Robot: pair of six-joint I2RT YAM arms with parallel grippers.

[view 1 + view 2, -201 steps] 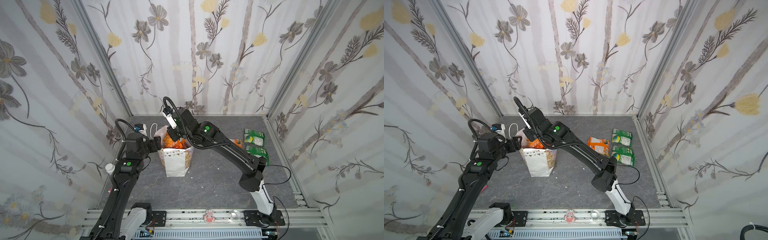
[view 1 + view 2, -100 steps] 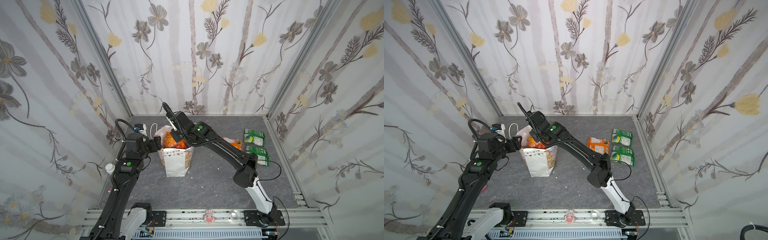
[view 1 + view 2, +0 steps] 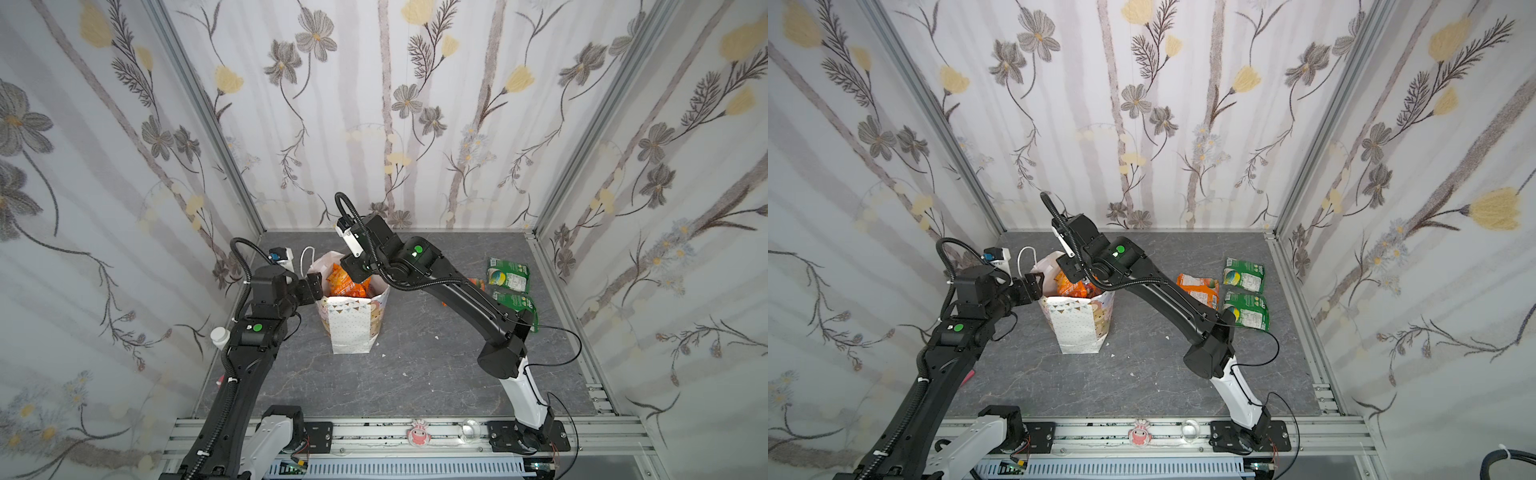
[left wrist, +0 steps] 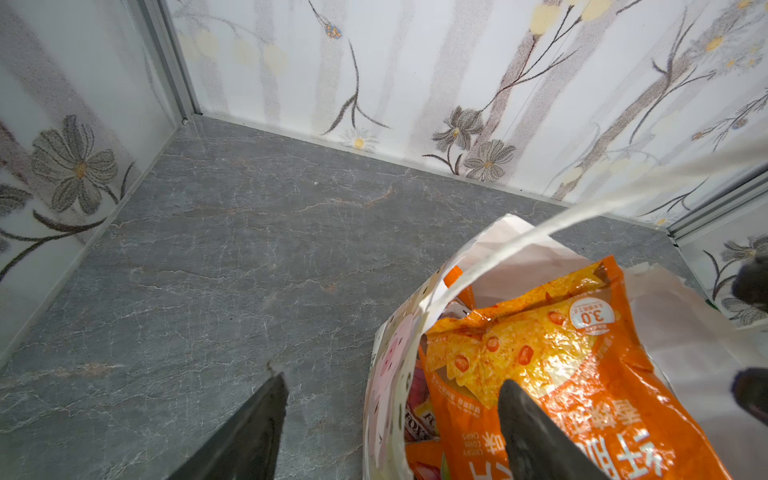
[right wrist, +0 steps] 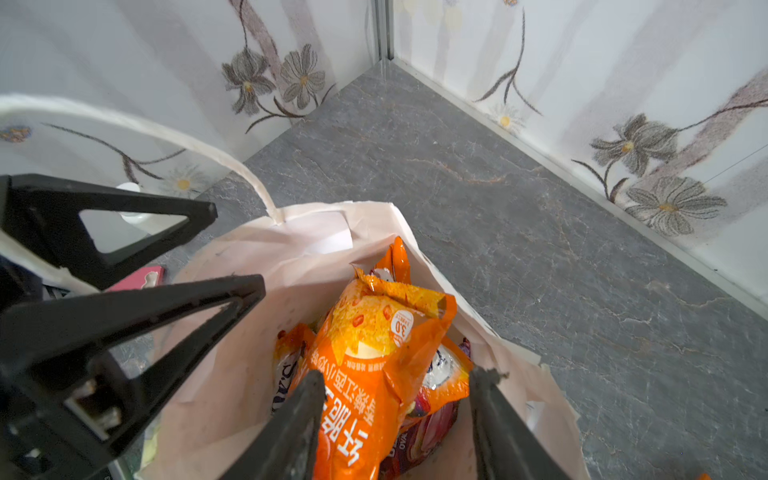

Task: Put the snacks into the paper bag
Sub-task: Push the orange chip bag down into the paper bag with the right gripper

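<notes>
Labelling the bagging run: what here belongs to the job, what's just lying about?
Job: paper bag; orange packet in its mouth; orange packet on the table; far green packet; near green packet.
Lying about: white bottle at the left wall; pink item beside the left arm; sticker on the front rail.

I read the orange packet as glossy, crinkled film; the paper bag matt, creased; green packets at its three o'clock shiny; tabletop smooth, stone-look.
</notes>
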